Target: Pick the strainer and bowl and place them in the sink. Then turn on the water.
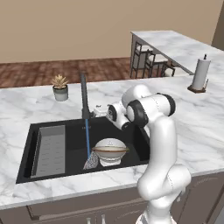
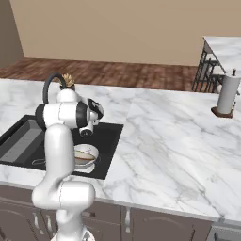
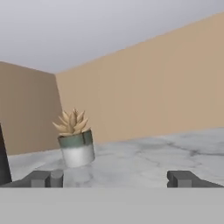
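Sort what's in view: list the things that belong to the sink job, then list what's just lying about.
Part of the job:
- strainer, in the basin
- bowl, in the basin beside it
- sink
- water, running from the faucet
- gripper, open, holding nothing

Just lying about:
- potted succulent on the counter
- paper towel roll

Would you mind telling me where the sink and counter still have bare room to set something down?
Inside the sink, the floor between the grey ribbed tray and the water is bare. The wide marble counter between the sink and the paper towel holder is free. It is crowded where the bowl and strainer sit.
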Controlling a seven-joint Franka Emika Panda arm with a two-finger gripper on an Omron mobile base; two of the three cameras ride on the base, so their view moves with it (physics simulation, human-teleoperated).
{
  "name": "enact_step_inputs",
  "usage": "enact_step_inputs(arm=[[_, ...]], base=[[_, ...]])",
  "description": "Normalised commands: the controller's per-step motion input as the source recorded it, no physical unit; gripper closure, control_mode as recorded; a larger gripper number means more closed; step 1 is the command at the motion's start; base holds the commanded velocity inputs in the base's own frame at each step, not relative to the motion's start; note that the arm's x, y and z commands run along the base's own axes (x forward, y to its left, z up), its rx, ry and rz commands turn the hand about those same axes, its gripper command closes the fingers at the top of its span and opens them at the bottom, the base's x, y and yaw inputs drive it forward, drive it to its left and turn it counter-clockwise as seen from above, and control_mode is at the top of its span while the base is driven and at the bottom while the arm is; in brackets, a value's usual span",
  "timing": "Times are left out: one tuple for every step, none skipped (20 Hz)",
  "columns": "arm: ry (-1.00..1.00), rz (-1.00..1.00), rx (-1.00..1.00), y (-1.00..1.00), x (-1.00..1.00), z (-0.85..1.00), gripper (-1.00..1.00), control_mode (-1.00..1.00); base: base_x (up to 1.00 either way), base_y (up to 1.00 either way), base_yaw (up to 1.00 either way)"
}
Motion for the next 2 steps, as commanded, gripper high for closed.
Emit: enact_step_inputs(arm=[[-0.04,-0.04,0.00,-0.84,0.00,0.00,-1.00,-1.00],[-0.04,-0.04,0.00,-0.86,0.00,0.00,-1.00,-1.00]], base=[[0.00,0.00,0.00],[0.00,0.00,0.00]])
